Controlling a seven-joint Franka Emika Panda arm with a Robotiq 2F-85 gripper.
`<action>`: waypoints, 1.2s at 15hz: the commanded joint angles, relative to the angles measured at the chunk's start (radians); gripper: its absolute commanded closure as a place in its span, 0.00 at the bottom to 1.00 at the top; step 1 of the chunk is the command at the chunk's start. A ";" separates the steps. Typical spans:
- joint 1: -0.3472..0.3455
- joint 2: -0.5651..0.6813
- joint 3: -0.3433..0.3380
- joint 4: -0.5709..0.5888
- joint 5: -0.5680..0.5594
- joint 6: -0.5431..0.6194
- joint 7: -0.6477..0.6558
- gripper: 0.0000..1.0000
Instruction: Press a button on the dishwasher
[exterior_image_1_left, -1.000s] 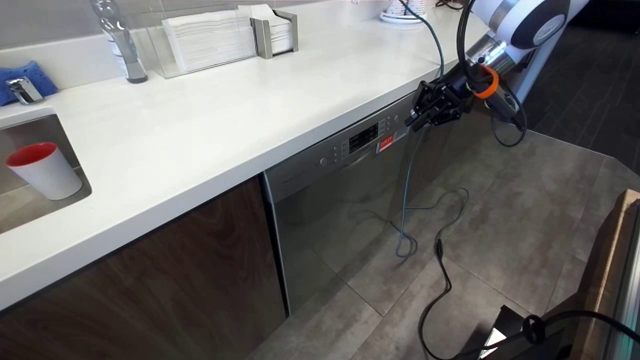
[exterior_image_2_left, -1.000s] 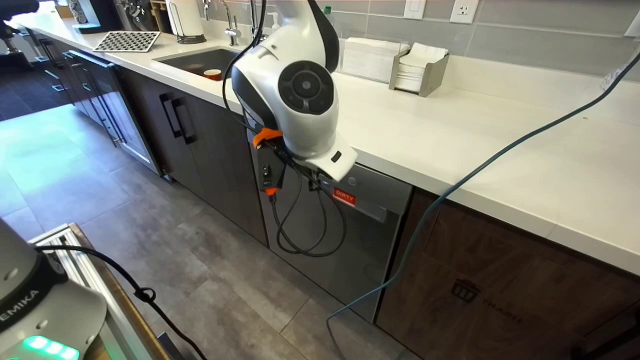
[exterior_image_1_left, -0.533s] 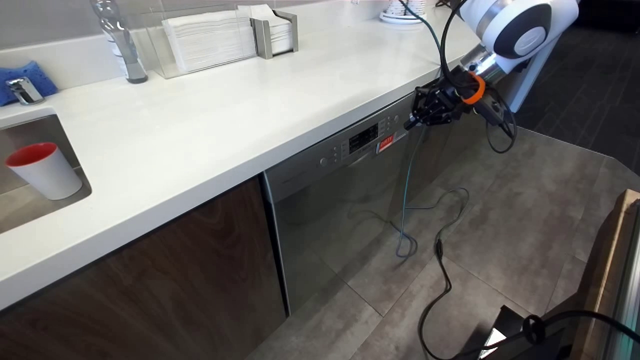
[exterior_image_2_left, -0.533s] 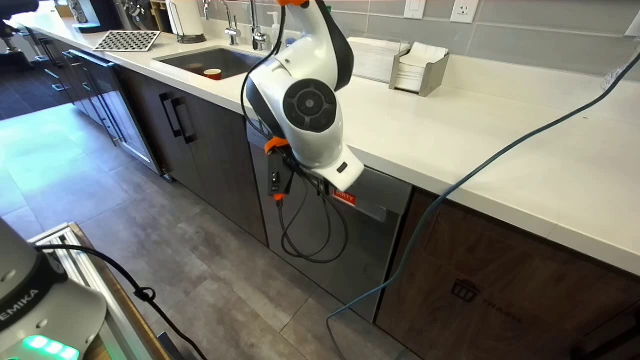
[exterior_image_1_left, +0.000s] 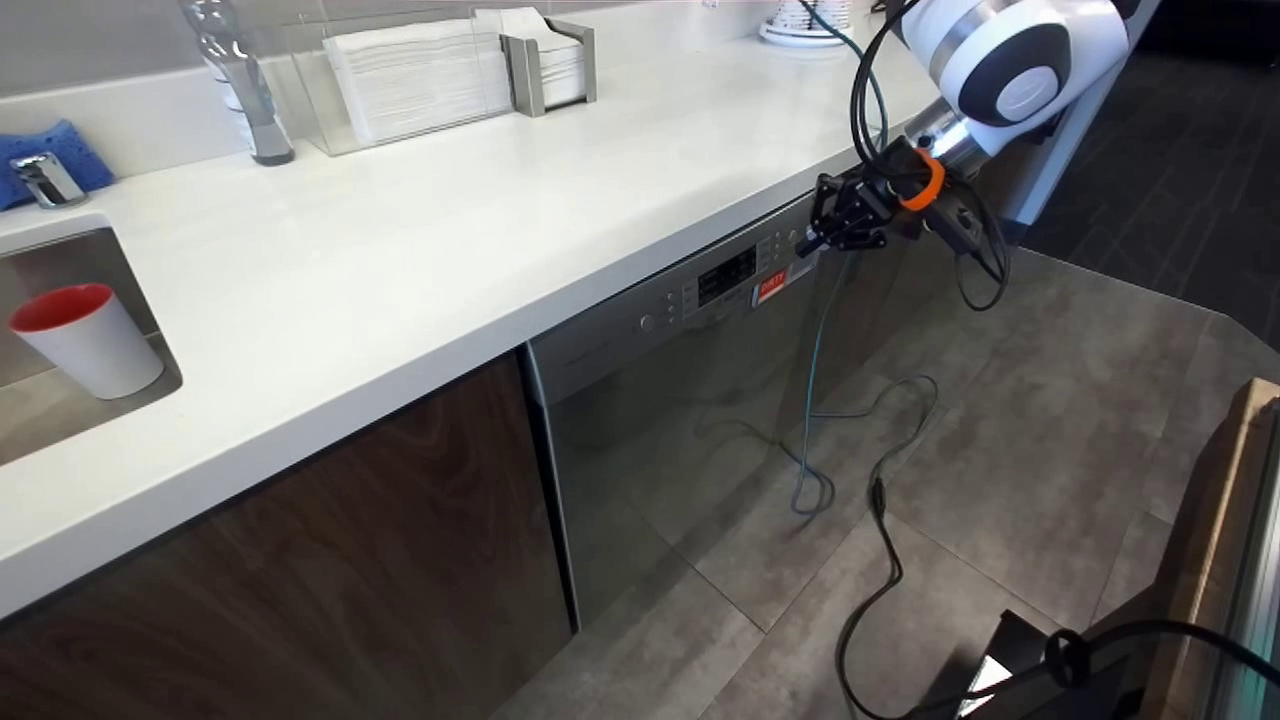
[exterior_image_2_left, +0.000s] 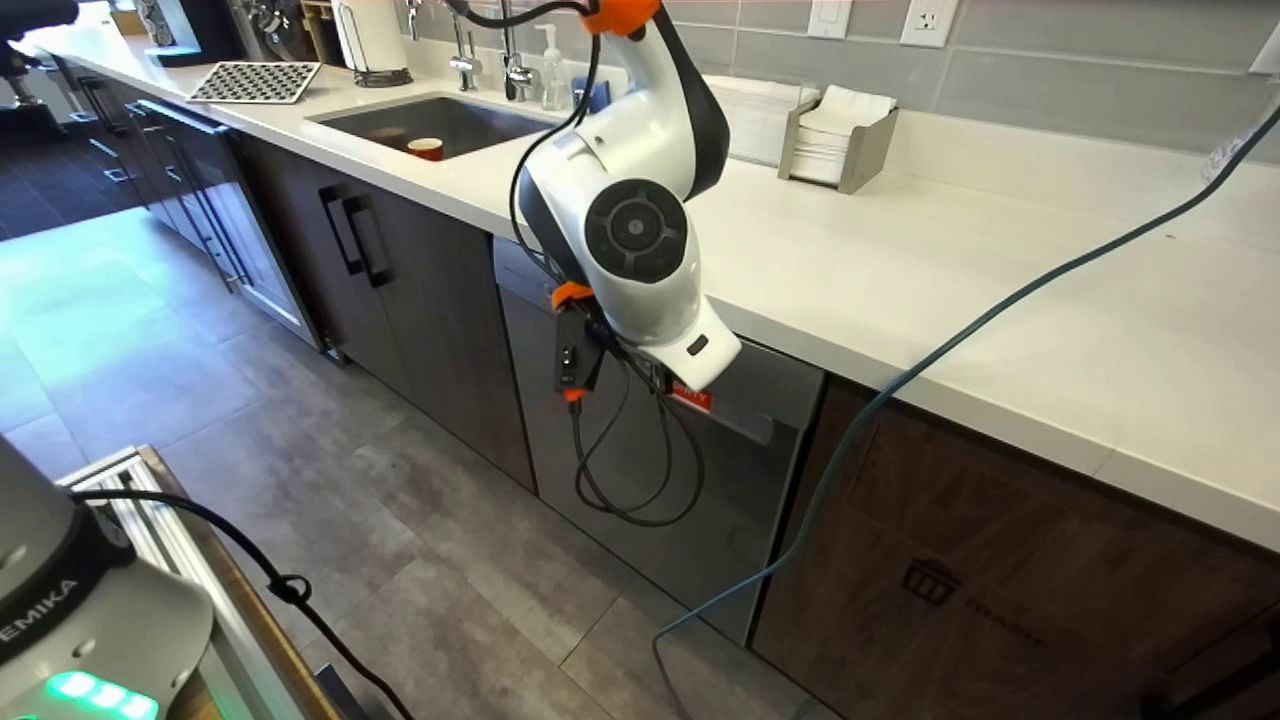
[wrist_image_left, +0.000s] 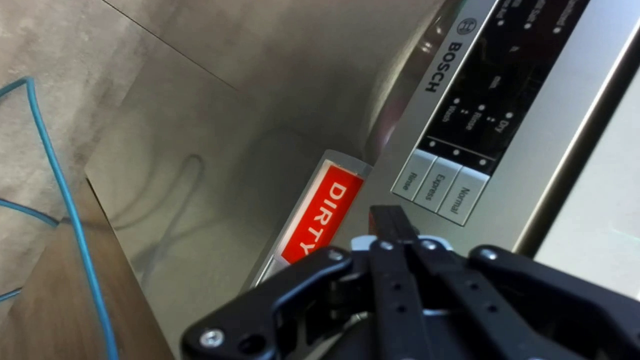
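Observation:
The dishwasher (exterior_image_1_left: 680, 430) is a grey steel front under the counter, also seen in an exterior view (exterior_image_2_left: 735, 500). Its control strip carries a dark display (exterior_image_1_left: 727, 277), which fills the upper right of the wrist view (wrist_image_left: 492, 75). Buttons marked Rinse, Express and Normal (wrist_image_left: 440, 185) sit beside the display. A red DIRTY label (wrist_image_left: 322, 215) is at the strip's lower edge. My gripper (wrist_image_left: 392, 215) is shut and empty. Its tips lie over the strip between the label and the buttons; contact cannot be told. The gripper (exterior_image_1_left: 808, 246) is at the strip's far end in an exterior view.
The white counter (exterior_image_1_left: 620, 200) overhangs the strip just above the gripper. A blue cable (exterior_image_1_left: 815, 360) hangs in front of the dishwasher's far end, and it crosses an exterior view (exterior_image_2_left: 880, 400). Napkin holders (exterior_image_1_left: 420, 80) and a sink with a cup (exterior_image_1_left: 90, 340) are on the counter.
In an exterior view the arm and gripper have moved left along the strip, closer to the label. In another exterior view the arm has moved right and down, covering part of the label.

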 joint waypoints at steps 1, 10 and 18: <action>-0.034 0.036 0.032 0.047 0.035 0.015 -0.018 1.00; -0.052 0.052 0.047 0.063 0.002 -0.004 0.005 1.00; -0.069 0.037 0.046 0.056 0.000 -0.034 0.011 1.00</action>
